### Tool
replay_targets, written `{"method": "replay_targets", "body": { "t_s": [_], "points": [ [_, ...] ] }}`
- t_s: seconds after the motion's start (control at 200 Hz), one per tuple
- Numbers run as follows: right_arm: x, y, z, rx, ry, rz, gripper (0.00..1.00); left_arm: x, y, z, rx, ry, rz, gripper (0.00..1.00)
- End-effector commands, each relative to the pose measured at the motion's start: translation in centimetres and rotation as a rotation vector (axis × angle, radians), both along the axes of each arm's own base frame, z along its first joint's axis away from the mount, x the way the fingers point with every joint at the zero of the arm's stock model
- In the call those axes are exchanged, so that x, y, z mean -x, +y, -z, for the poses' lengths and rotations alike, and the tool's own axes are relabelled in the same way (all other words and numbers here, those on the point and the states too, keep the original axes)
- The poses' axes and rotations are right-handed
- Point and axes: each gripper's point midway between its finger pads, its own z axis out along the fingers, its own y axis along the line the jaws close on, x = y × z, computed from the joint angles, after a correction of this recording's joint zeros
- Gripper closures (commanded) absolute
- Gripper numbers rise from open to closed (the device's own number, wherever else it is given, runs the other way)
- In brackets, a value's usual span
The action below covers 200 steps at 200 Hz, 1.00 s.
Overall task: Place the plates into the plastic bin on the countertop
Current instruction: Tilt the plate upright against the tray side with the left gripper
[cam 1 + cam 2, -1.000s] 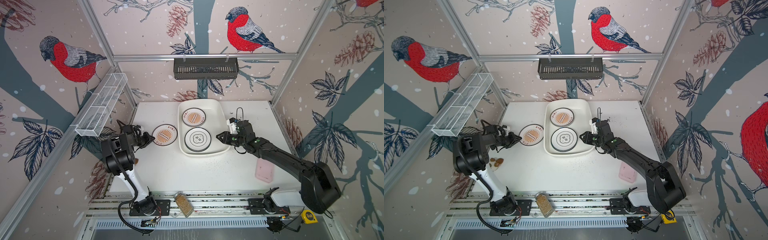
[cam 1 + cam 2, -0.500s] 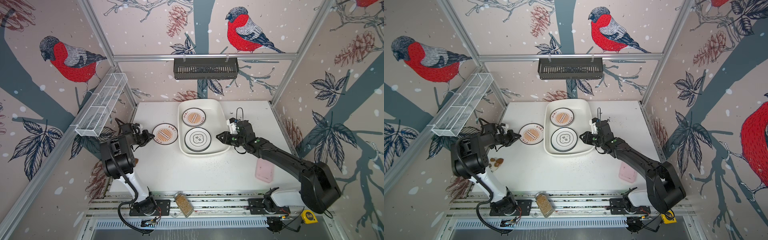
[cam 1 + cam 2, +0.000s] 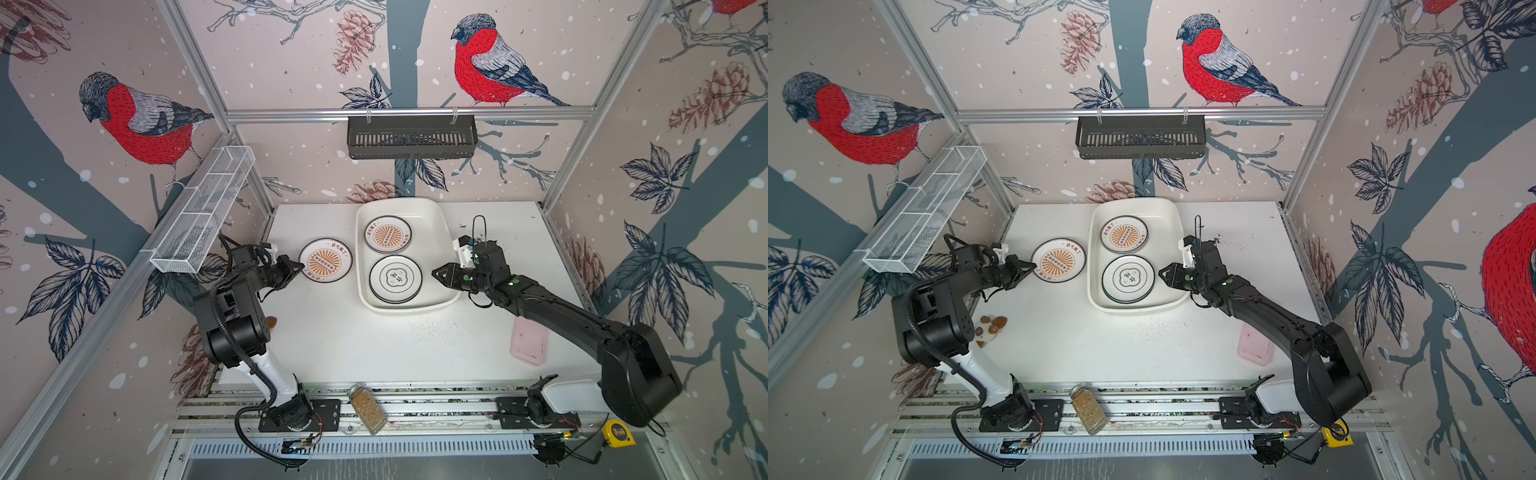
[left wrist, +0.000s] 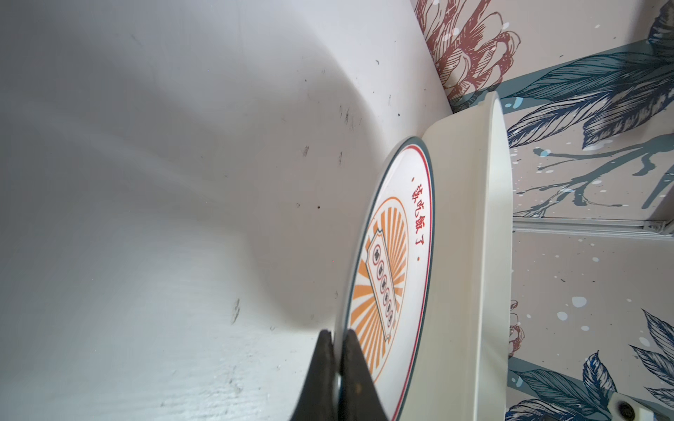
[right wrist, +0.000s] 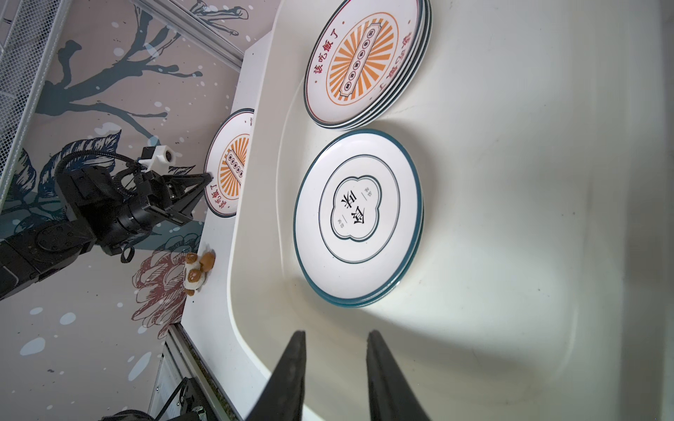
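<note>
the left gripper (image 3: 300, 266) is clamped on the left rim of a sunburst plate (image 3: 325, 261). in the left wrist view its fingers (image 4: 321, 371) pinch the plate's edge from both faces. this plate is held up off the countertop (image 3: 374, 340), just beside the left wall of the bin (image 3: 399, 203).

the bin stands at the back middle of the countertop. it holds two stacks of plates: a sunburst stack (image 3: 387, 234) toward the back and an emblem stack (image 3: 395, 279) toward the front, close to each other.

the right gripper (image 5: 335, 332) hangs over the bin's right side, pointing at the emblem stack but apart from it. its jaws stand partly open with nothing between them.

a pink slab (image 3: 528, 340) lies on the right of the countertop under the right arm, and a small brown toy (image 3: 990, 326) lies near the left arm.
</note>
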Motion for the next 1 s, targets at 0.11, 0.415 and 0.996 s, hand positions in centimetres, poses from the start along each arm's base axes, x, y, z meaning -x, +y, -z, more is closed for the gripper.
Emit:
{"method": "replay_targets", "body": {
  "t_s": [0.11, 0.415, 0.996],
  "points": [
    [-0.7, 0.8, -1.5, -0.033, -0.042, -0.011, 0.69, -0.3, -0.8, -2.2, 0.075, -0.067, 0.018, 1.0],
    [-0.7, 1.3, -1.8, -0.028, -0.048, -0.021, 0.69, -1.1, 0.0, -4.9, 0.108, -0.128, -0.023, 1.0],
    [-1.6, 2.7, -3.1, -0.042, -0.073, -0.039, 0.66, -1.3, -2.0, -7.0, 0.188, -0.173, 0.017, 1.0]
  ]
}}
